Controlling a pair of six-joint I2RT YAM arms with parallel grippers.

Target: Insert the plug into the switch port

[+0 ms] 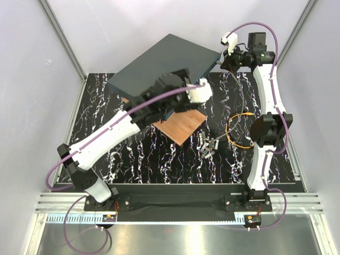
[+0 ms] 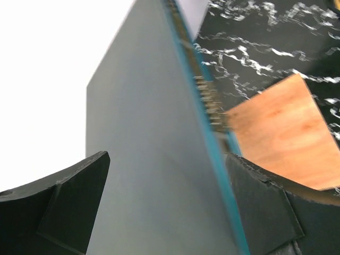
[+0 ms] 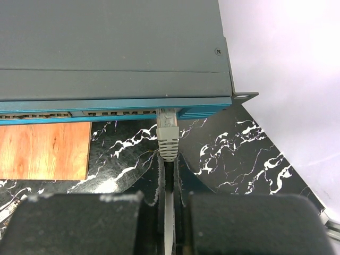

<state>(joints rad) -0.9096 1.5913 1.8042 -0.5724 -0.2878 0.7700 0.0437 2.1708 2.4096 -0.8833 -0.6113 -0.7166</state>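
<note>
The switch (image 1: 164, 58) is a flat dark grey box with a teal front face (image 3: 106, 103) carrying a row of ports. My right gripper (image 3: 170, 159) is shut on a grey cable just behind a grey-booted plug (image 3: 169, 135). The plug's clear tip sits in a port (image 3: 168, 111) near the face's right end. My left gripper (image 2: 167, 212) is open, its fingers wide apart over the switch's top (image 2: 149, 133) and teal front edge (image 2: 212, 138). A thin orange cable (image 1: 239, 130) lies looped on the table. I cannot make out its tip.
A wooden board (image 1: 180, 126) lies under the switch's front edge; it shows in the right wrist view (image 3: 42, 151). Small grey metal modules (image 1: 207, 146) lie on the black marbled table beside the orange loop. White walls enclose the back and sides.
</note>
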